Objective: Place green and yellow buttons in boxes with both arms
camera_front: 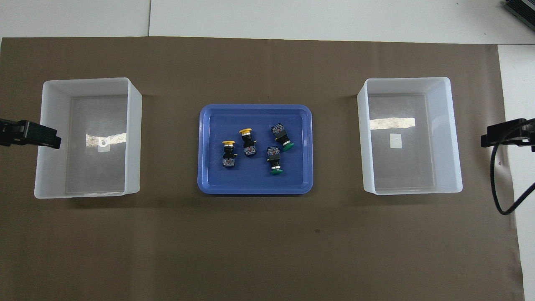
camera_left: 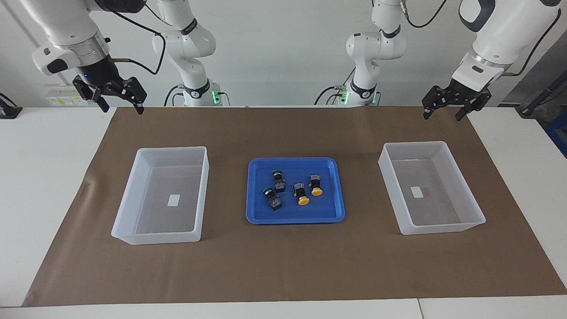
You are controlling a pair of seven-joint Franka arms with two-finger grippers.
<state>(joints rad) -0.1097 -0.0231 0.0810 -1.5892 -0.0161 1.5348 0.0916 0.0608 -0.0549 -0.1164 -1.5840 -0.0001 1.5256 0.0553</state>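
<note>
Two green-capped buttons (camera_left: 277, 179) (camera_left: 271, 198) and two yellow-capped buttons (camera_left: 302, 195) (camera_left: 316, 185) lie on their sides in a blue tray (camera_left: 292, 160) at the middle of the mat. In the overhead view the green pair (camera_front: 281, 136) (camera_front: 273, 161) lies toward the right arm's end, the yellow pair (camera_front: 248, 142) (camera_front: 229, 152) toward the left arm's. One translucent box (camera_left: 443, 228) (camera_front: 87, 80) stands toward the left arm's end, the other (camera_left: 155, 237) (camera_front: 407, 79) toward the right arm's; both hold only a label. My left gripper (camera_left: 443, 115) (camera_front: 46, 138) and right gripper (camera_left: 122, 107) (camera_front: 497, 136) hang open and empty, raised, apart from everything.
A brown mat (camera_left: 283, 266) covers most of the white table. My two white arms with green-lit bases (camera_left: 197, 88) (camera_left: 367, 84) stand at the robots' edge. A black cable (camera_front: 497, 188) loops down from the right gripper.
</note>
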